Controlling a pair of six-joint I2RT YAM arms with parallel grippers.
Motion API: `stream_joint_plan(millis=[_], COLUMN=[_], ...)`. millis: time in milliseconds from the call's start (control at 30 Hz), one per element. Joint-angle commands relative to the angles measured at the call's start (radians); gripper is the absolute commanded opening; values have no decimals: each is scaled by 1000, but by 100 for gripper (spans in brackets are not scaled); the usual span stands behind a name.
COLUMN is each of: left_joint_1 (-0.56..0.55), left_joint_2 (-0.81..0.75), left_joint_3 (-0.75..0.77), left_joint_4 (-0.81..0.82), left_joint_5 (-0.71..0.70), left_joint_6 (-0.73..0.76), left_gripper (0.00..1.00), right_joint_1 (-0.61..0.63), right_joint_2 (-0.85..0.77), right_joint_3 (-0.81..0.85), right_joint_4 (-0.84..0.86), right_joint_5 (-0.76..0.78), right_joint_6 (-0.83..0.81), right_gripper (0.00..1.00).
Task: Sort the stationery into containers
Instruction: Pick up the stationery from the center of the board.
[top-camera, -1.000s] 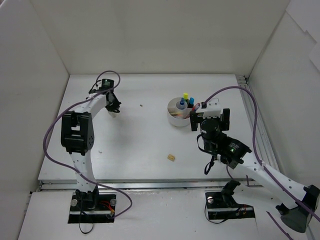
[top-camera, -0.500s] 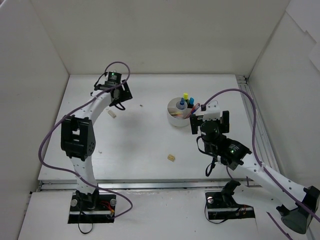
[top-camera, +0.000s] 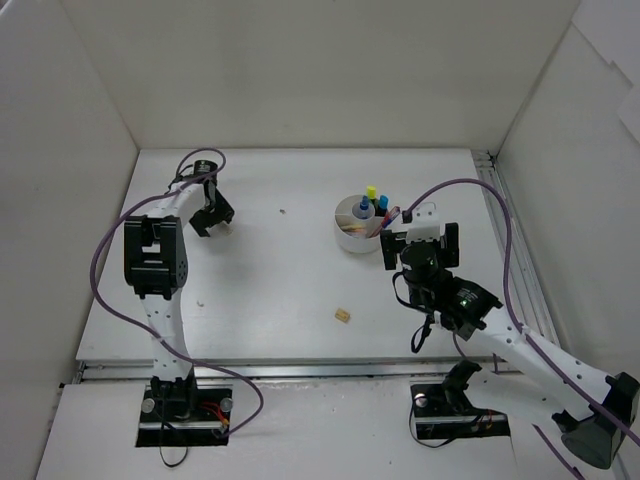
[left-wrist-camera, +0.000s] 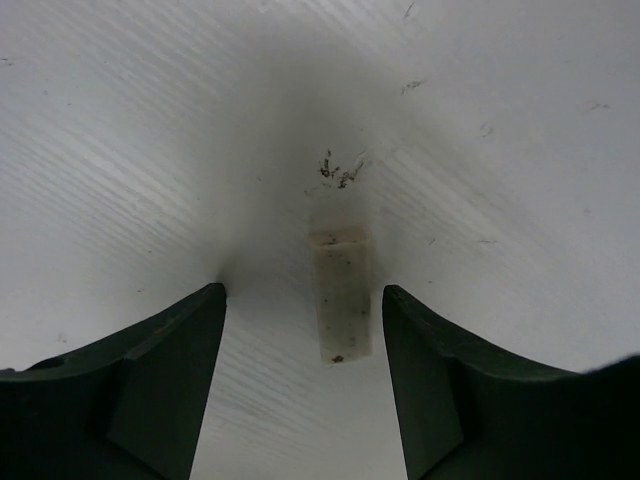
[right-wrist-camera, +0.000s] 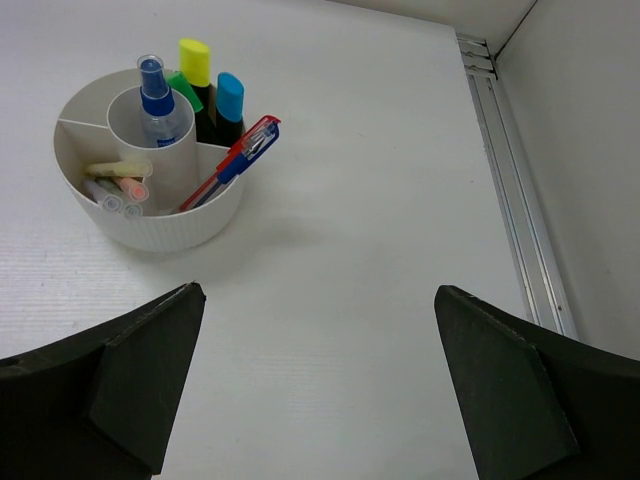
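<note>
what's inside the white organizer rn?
In the organizer: blue-capped spray bottle in the centre cup; yellow-, green- and blue-capped highlighters behind it; pastel pencils and a leaning red/blue pen in the outer ring. Compartment floors are hidden by walls and contents.

A white, finely ribbed bench (top-camera: 300, 290) is boxed in by plain white panels: a back wall (top-camera: 320, 70) behind it, a left wall (top-camera: 50, 200) and a right wall (top-camera: 585, 170) flanking it. A metal rail (right-wrist-camera: 518, 200) runs along its right edge.
</note>
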Motion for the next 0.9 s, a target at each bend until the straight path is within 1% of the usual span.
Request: stream_joint_plan(millis=[0, 33, 167, 200, 233, 267, 333, 367, 400, 467, 500, 533, 567, 600, 633, 700, 733, 867], left_joint_1=[-8, -8, -8, -8, -8, -8, -18, -18, -28, -42, -63, -77, -93, -132, -156, -203, -247, -321], left_joint_2=[-7, -1, 22, 26, 28, 26, 19, 16, 11, -13, -24, -45, -58, -73, -98, -127, -135, -121], left_joint_3=[65, 74, 91, 92, 94, 94, 92, 95, 95, 91, 91, 89, 89, 89, 89, 97, 115, 206], left_joint_4=[-16, -16, -27, -28, -36, -36, -31, -27, -24, 37, 89, 116, 146, 197, 221, 278, 289, 327], left_joint_5=[-31, -26, -31, -32, -35, -39, -34, -29, -17, 44, 70, 151, 180, 232, 251, 291, 305, 412], left_joint_6=[-46, -49, -53, -53, -55, -50, -40, -32, 0, 64, 139, 181, 221, 302, 340, 402, 436, 467], left_gripper=[59, 58, 49, 40, 35, 22, 12, 0, 0, 0, 0, 0, 0, 0, 0, 0, 0, 0], right_joint_1=[-10, -10, -11, -11, -11, -11, -8, -10, -11, -11, -10, -11, -10, -13, -11, -14, -16, -22], right_joint_2=[-14, -18, -20, -20, -20, -18, -20, -20, -23, -28, -32, -34, -35, -34, -34, -29, -28, -34], right_joint_3=[5, 2, -1, -2, 1, 1, 2, 2, 2, -1, -4, -5, -8, -14, -14, -16, -16, -19], right_joint_4=[29, 28, 20, 17, 16, 12, 9, 8, 5, 3, 3, 3, 3, 3, 2, 3, 2, 0], right_joint_5=[13, 13, 10, 6, 6, 3, 3, 3, 3, -4, -6, -12, -15, -13, -12, -9, -7, -10], right_joint_6=[26, 28, 40, 42, 43, 45, 45, 45, 45, 46, 46, 48, 51, 52, 57, 63, 66, 72], right_gripper=[98, 98, 98, 98, 98, 98, 98, 98, 98, 98, 98, 98, 98, 98, 98, 98, 98, 98])
